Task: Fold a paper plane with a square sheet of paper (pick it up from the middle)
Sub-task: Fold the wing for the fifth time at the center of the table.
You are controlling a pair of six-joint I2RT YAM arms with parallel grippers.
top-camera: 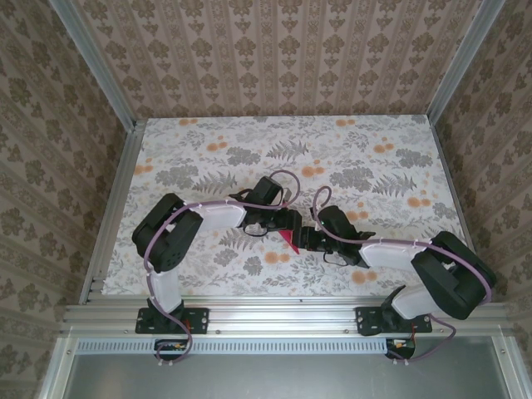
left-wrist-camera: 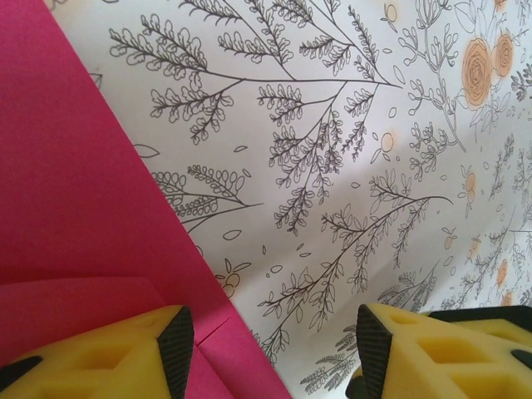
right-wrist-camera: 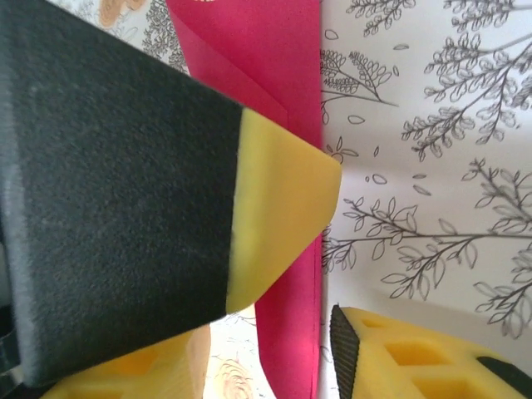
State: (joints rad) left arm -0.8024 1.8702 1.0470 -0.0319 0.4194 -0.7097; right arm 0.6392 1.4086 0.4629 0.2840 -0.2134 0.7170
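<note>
The magenta-red sheet of paper (top-camera: 288, 240) lies folded into a narrow, creased shape on the floral tabletop between the two arms. In the left wrist view the paper (left-wrist-camera: 75, 208) covers the left side, with its slanted edge running down between my left gripper's (left-wrist-camera: 274, 353) open fingers. The left finger rests over the paper. In the right wrist view a narrow strip of the paper (right-wrist-camera: 291, 332) stands between my right gripper's (right-wrist-camera: 270, 353) fingers, with a gap on each side, so it is open. The left gripper (top-camera: 291, 223) and right gripper (top-camera: 310, 239) nearly touch.
The left arm's black and yellow finger (right-wrist-camera: 274, 191) crowds the left half of the right wrist view, close over the paper. The floral tabletop (top-camera: 249, 150) stretches to the papered back wall, and aluminium rails (top-camera: 112, 208) run along its sides.
</note>
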